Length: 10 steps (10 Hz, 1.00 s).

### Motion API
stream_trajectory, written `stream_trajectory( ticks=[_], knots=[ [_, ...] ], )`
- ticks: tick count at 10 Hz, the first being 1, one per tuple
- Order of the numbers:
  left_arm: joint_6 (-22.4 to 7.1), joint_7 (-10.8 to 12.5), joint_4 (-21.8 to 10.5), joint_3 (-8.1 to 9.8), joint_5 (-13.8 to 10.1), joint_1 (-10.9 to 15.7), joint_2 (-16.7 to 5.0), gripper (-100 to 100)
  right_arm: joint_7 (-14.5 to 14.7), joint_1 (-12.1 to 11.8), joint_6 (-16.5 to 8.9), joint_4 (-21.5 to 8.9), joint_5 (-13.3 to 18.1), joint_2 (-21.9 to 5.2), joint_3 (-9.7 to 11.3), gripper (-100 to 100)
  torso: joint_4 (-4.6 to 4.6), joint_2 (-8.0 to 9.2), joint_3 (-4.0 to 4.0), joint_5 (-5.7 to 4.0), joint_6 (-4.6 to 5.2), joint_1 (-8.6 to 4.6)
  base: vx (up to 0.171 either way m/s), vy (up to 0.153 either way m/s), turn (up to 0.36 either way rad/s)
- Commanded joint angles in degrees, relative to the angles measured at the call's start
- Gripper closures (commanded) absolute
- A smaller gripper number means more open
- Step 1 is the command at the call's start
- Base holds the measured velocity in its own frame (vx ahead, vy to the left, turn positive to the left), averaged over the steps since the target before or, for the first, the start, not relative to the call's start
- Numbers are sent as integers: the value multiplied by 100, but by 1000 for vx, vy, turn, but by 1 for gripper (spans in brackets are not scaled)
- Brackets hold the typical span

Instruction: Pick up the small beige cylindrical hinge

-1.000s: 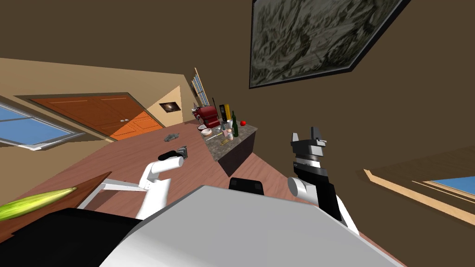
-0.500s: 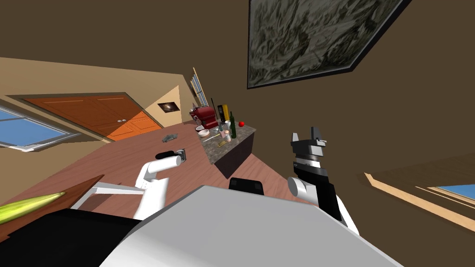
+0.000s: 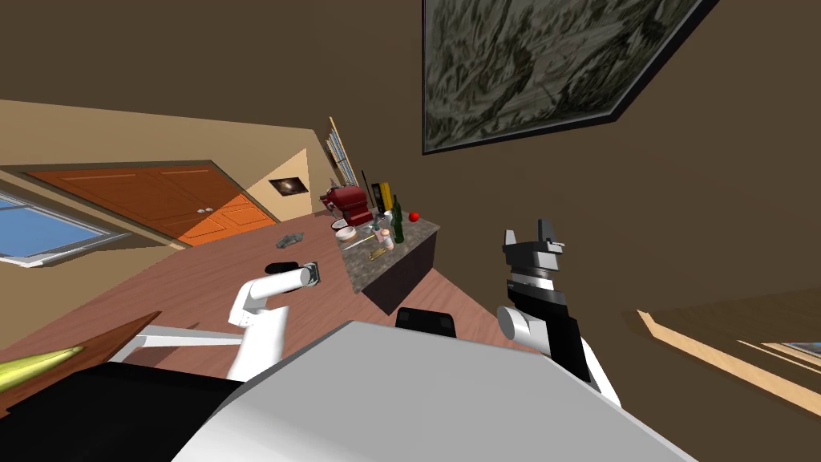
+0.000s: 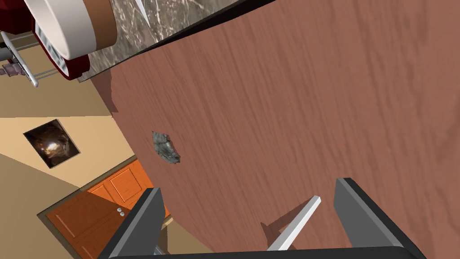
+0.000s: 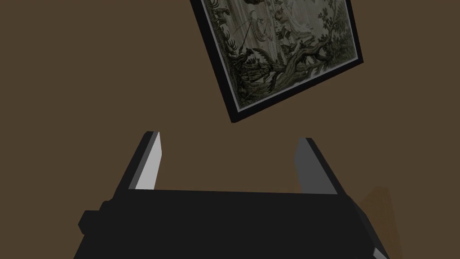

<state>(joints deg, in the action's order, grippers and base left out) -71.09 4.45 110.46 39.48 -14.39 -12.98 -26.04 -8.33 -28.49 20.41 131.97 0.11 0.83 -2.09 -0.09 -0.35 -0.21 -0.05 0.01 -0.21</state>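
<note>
Head view: a dark stone-topped counter (image 3: 383, 269) stands on the wooden floor (image 3: 224, 273), ahead of both arms.
Task piece: the hinge (image 3: 377, 255), a small beige bit, lies on the counter's top near its front edge, just in front of a green bottle (image 3: 397, 224); its form is too small to tell.
Left arm: the left gripper (image 3: 313, 273) (image 4: 251, 216) is high over the floor, short of the counter's left side, jaws wide and empty.
Right arm: the right gripper (image 3: 533, 237) (image 5: 227, 162) is raised to the counter's right, jaws wide and empty.
Floor: a grey crumpled scrap (image 3: 289, 239) (image 4: 166, 147) lies left of the counter.
</note>
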Motion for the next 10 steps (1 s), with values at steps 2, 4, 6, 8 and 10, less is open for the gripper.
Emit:
stream_trajectory(
  ticks=[2,4,6,8,10],
  knots=[
    [-390,134,-29,78,-89,39,-33,-100,0,1,0,0,0,0,0,0,3,15,8,1,0,7,64,-48,-12],
    [-708,245,-72,143,-178,74,-66,-100,0,0,0,0,0,0,0,0,0,-1,0,0,0,0,128,-80,-15],
    [-1044,356,-113,200,-266,107,-91,-100,0,0,0,0,0,0,0,0,-4,-14,-8,-3,0,-12,127,-95,-15],
    [-1351,466,-150,249,-353,137,-110,-100,0,0,0,0,0,0,0,0,-2,-8,-5,-3,0,-7,118,-77,-18],
    [-1704,572,-184,292,-439,164,-125,-100,0,0,0,0,0,0,0,0,-2,-9,-6,-1,0,1,123,-60,-20]
  ],
)
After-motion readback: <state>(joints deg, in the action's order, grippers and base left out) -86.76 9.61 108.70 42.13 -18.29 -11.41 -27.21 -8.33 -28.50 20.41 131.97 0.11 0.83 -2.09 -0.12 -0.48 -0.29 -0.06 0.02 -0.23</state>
